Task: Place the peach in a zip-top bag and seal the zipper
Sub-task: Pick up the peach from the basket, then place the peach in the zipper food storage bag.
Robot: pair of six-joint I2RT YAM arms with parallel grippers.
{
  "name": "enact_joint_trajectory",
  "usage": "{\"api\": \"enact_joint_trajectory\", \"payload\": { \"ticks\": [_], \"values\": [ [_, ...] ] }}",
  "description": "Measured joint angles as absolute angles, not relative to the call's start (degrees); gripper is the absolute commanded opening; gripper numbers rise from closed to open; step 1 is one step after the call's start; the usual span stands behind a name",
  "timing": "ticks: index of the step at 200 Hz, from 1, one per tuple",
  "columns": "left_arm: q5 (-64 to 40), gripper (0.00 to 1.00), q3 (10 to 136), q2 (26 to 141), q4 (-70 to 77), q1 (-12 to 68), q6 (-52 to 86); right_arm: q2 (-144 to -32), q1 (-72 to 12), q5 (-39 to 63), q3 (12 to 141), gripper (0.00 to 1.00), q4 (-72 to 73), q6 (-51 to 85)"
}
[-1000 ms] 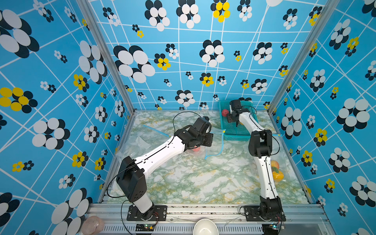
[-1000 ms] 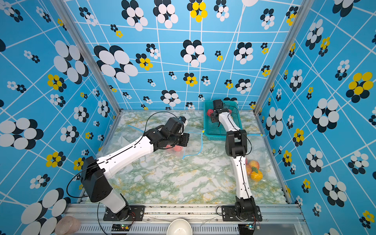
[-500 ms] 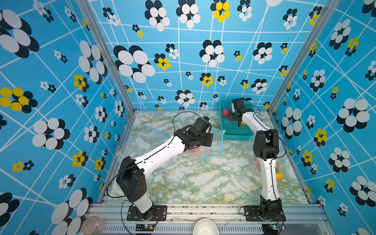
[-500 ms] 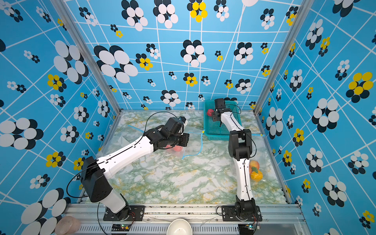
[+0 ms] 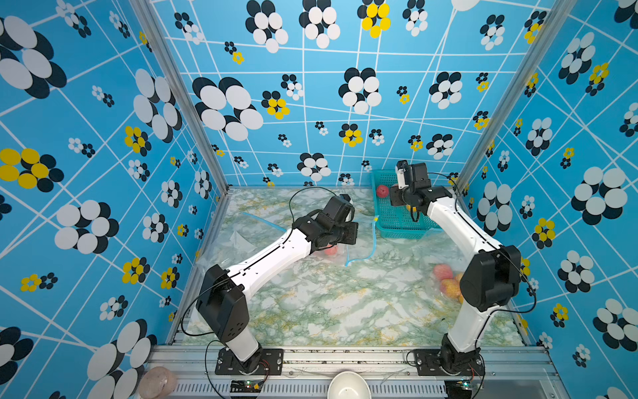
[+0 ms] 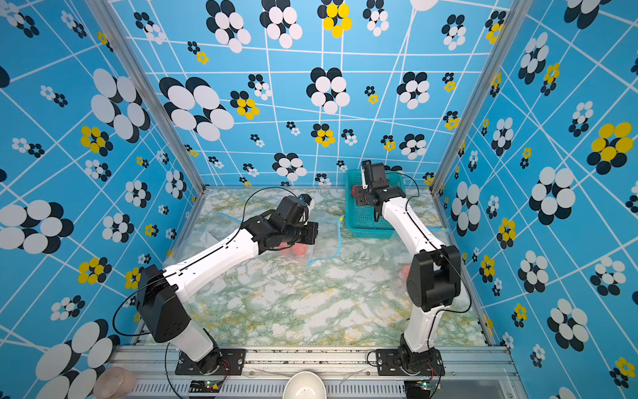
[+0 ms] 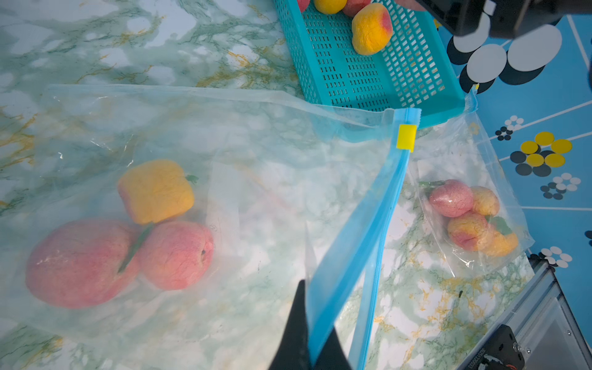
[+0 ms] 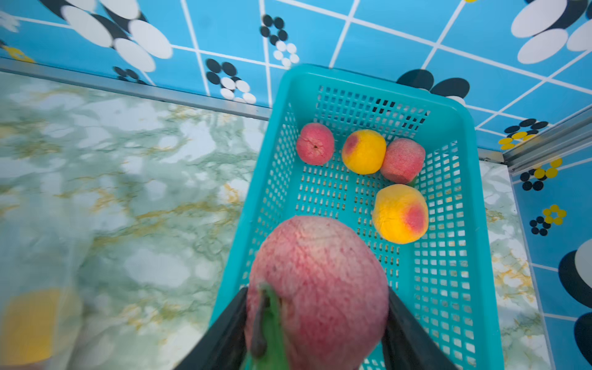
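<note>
Gripping, right claw: pinching a large pink-red peach, one black finger on each flank; its green leaf faces the wrist camera.
Peach position: held over the teal basket, clear of the fruit lying in it.
Basket position: back right corner of the bench, by the back wall, in both top views.
Basket contents: four smaller fruits on the mesh floor. A pink one, a yellow one and another pink one sit in a row at the wall end. A yellow one with a red blush lies just beside them.
Left claw: pressed together on the blue zipper strip of the zip-top bag, partway between the yellow slider and the far end.
Zip-top bag: clear, lying on the bench left of the basket; the slider corner is just beside the basket.
Bag contents: two pink peaches touching, and a yellow fruit resting against them.
Zipper: near the left claw the two blue strips stand apart, so the mouth is unsealed there.
Second bag: clear, holding a cluster of pink and yellow fruit, at the right edge of the bench beside the right arm. Sealed or not: cannot tell.
</note>
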State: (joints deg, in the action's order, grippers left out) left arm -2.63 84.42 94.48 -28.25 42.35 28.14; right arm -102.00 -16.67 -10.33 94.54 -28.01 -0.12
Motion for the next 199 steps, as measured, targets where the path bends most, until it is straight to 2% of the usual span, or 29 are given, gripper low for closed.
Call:
{"api": "enact_joint_trajectory", "payload": {
  "ticks": [105, 130, 161, 199],
  "values": [
    [-3.68, 0.00, 84.51, 95.15, -26.30, 43.00, 29.45, -71.59, -28.12, -7.92, 69.28, 0.61, -32.34, 10.02],
    [-3.73, 0.00, 85.41, 95.57, -26.30, 43.27, 29.45, -65.73, -30.70, -2.81, 64.14, 0.60, -31.05, 13.93],
    [-4.19, 0.00, 86.46, 95.96, -26.13, 43.64, 29.41, -63.92, -31.86, 5.87, 57.23, 0.61, -24.10, 20.43],
    [-4.95, 0.00, 86.91, 95.96, -26.26, 44.36, 29.36, -68.42, -31.92, 12.27, 51.05, 0.61, -13.65, 28.34]
  ]
}}
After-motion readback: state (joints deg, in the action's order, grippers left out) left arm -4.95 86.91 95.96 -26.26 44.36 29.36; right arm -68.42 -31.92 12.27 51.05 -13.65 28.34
